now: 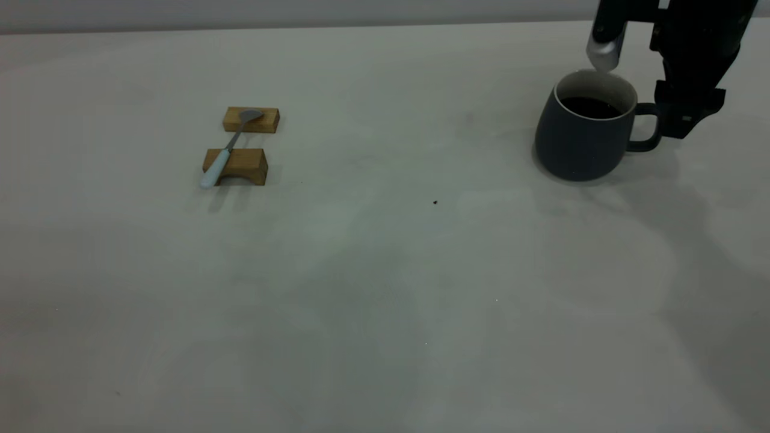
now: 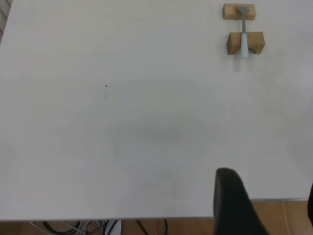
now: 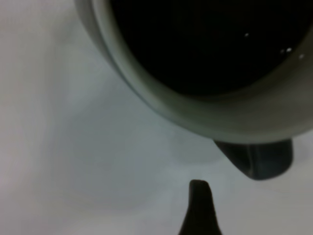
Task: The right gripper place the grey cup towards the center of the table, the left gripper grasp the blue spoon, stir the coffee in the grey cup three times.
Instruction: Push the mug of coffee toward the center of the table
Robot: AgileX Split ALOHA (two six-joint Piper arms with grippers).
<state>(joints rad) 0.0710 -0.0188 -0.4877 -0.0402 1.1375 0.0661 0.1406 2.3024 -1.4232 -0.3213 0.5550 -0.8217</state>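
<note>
The grey cup [image 1: 577, 144] stands at the far right of the table [image 1: 385, 270], with dark coffee [image 1: 592, 107] inside and its handle [image 1: 646, 126] turned toward my right gripper [image 1: 680, 120]. That gripper hangs open just beside the handle, apart from it. In the right wrist view one finger [image 3: 198, 205] shows short of the handle [image 3: 259, 159], below the white rim [image 3: 146, 88]. The blue spoon [image 1: 228, 147] lies across two wooden blocks at the left. My left gripper [image 2: 269, 205] is open and empty over the table's edge, far from the spoon [image 2: 243, 34].
Two brown wooden blocks [image 1: 251, 119] [image 1: 240, 165] carry the spoon. A tiny dark speck [image 1: 434, 202] marks the table's middle. In the left wrist view the table's edge [image 2: 146, 218] shows, with brown floor and cables beyond it.
</note>
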